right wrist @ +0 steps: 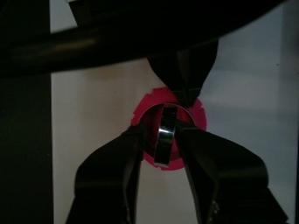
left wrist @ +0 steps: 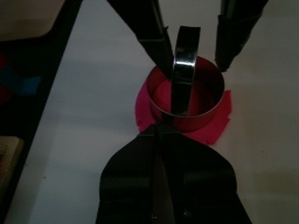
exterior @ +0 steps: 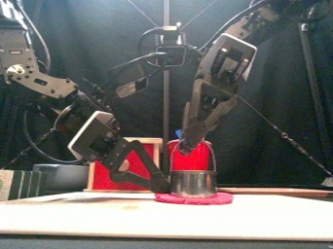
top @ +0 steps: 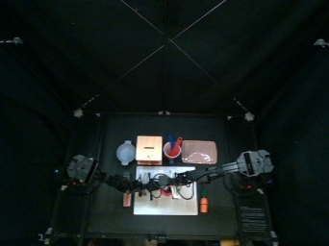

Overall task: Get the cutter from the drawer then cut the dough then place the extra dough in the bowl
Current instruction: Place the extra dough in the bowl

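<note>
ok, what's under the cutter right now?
The pink dough disc, lying on the white cutting board. Its edge sticks out around the base of the cutter, and the left wrist view shows pink inside the ring. Whether the wall has cut through is hidden.

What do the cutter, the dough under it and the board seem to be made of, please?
The cutter looks like polished metal: its wall and handle give bright, mirror-like reflections. The dough seems a soft, matte modelling clay, pink-red with an uneven pressed edge; which compound, I cannot tell. The cutting board looks like smooth white plastic, probably.
</note>
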Controlling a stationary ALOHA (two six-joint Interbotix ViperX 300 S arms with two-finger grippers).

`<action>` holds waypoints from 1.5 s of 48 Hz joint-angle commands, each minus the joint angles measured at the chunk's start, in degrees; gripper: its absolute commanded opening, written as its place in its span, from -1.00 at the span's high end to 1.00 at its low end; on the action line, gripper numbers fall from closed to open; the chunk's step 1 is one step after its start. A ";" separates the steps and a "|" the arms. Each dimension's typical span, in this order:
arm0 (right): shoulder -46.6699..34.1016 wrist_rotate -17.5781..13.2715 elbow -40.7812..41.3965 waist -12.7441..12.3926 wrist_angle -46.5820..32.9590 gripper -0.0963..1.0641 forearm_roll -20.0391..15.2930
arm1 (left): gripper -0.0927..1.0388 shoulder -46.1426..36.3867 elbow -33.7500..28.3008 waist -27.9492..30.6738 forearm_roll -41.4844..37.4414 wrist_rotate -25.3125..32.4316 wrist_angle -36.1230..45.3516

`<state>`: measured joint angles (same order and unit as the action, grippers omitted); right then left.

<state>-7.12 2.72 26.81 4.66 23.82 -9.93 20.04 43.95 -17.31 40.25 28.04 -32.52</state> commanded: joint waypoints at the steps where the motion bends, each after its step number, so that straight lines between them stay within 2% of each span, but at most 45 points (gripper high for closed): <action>1: 0.97 0.18 -1.58 -0.18 0.18 -0.14 -0.09 | -0.04 -0.09 0.26 -0.26 0.26 0.00 1.23; 8: 0.97 0.18 -2.29 -0.18 1.32 -0.06 0.09 | -0.04 -0.09 0.26 -0.18 0.26 0.00 1.23; 19: 1.85 0.26 -4.04 -0.18 3.25 -0.05 0.35 | -0.04 0.00 0.35 -0.18 0.26 0.00 1.23; 34: 6.77 0.26 -3.96 -2.64 7.65 -0.05 1.58 | -0.04 0.00 0.35 0.00 0.26 0.00 3.08; 47: 12.39 -0.09 3.16 -4.66 9.32 -0.05 0.88 | -0.04 -0.44 0.79 0.26 1.05 0.00 3.52; 57: 17.05 0.35 10.02 -6.06 9.23 -0.05 -3.78 | -0.04 -3.43 3.43 0.44 1.41 0.00 3.52; 72: 21.53 0.00 16.44 -6.15 3.69 -0.09 -3.43 | -0.04 -9.49 5.80 1.49 1.93 0.00 3.52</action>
<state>12.57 2.90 43.15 -1.41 29.44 -13.36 12.57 50.27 -16.08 42.10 27.95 -28.83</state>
